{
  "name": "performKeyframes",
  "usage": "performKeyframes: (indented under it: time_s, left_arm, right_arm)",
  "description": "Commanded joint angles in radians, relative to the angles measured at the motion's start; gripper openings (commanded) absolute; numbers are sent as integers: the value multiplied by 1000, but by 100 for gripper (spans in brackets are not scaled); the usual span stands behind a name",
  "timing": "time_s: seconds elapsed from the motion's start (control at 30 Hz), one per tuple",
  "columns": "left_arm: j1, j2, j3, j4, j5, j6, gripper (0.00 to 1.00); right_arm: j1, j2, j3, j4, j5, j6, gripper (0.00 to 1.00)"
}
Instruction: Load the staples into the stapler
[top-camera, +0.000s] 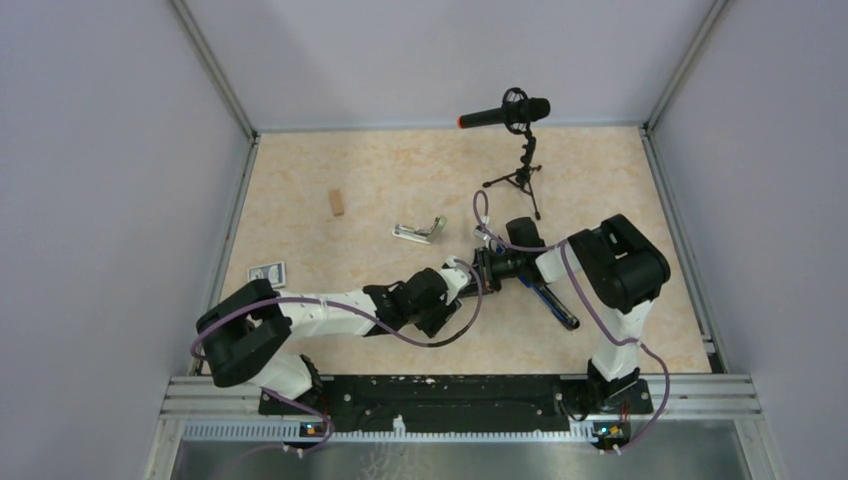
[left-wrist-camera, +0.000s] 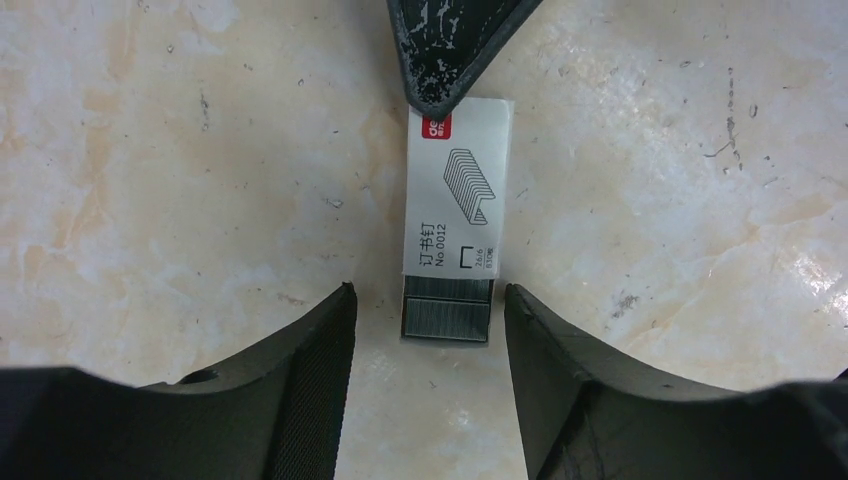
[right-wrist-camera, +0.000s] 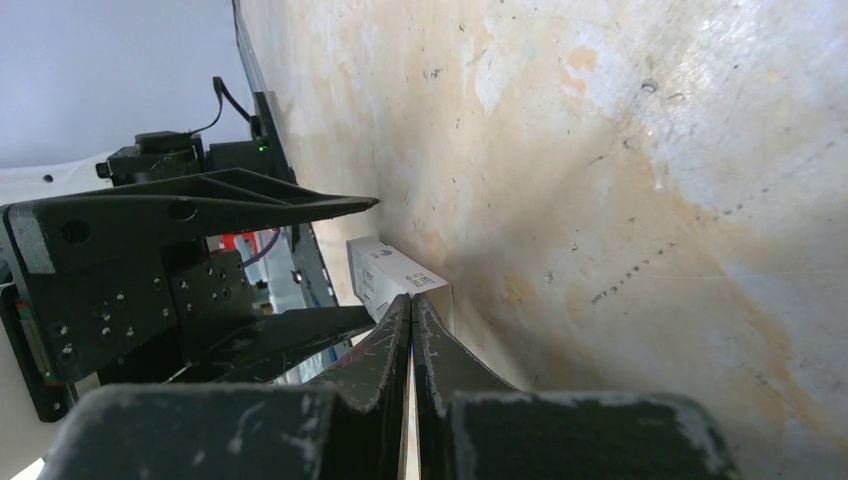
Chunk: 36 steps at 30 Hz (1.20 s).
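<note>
The staples show in the left wrist view as a small white box (left-wrist-camera: 458, 190) with a red mark, lying flat, with a grey strip of staples (left-wrist-camera: 446, 312) sticking out of its near end. My left gripper (left-wrist-camera: 428, 300) is open, one finger on each side of the grey strip and not touching it. My right gripper (right-wrist-camera: 411, 300) is shut with nothing between its fingers, and its tip (left-wrist-camera: 440, 95) rests on the far end of the box (right-wrist-camera: 385, 275). The pale stapler (top-camera: 418, 233) lies hinged open on the table, to the left of and beyond both grippers.
A blue bar with a black end (top-camera: 555, 300) lies under the right arm. A microphone on a small tripod (top-camera: 520, 150) stands at the back. A wooden block (top-camera: 338, 203) lies at the back left, and a blue-patterned card pack (top-camera: 267, 272) near the left wall.
</note>
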Motion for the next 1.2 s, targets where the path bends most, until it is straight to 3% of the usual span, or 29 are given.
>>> performKeyframes:
  time_s: [0.0, 0.43, 1.03, 1.1, 1.17]
  left_arm:
    - [4, 20, 24, 35, 5, 16, 60]
    - [11, -16, 14, -10, 22, -1, 41]
    - [11, -45, -3, -12, 29, -24, 40]
    - [10, -44, -5, -4, 25, -24, 40]
    - [10, -39, -6, 1, 27, -27, 40]
  right_arm:
    - [-7, -28, -3, 32, -16, -5, 0]
    - [-11, -43, 5, 15, -8, -13, 0]
    - [-56, -70, -17, -4, -23, -28, 0]
    - [-56, -72, -26, 3, -19, -21, 15]
    - [-56, -73, -38, 18, -19, -11, 22]
